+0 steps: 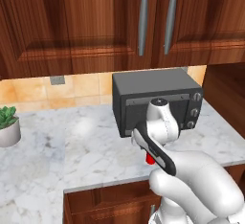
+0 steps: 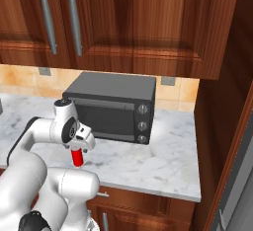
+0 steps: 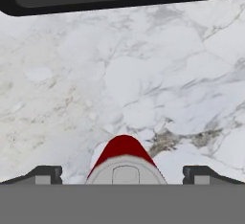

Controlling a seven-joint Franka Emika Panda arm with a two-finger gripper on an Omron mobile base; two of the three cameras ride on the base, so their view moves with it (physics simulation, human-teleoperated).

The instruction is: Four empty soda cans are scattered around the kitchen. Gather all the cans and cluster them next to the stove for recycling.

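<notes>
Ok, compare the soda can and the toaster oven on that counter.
The soda can is red, small and cylindrical; the toaster oven is dark grey, boxy and far larger. The can stands nearer the counter's front edge; the oven sits behind it towards the wall. Both rest on the marble.

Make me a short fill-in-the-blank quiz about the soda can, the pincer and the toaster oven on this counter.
1. The soda can is coloured ____.
2. The pincer straddling the can is ____, not closed.
3. The can stands on the marble counter in front of the dark toaster ____.
Missing words: red; open; oven.
</notes>
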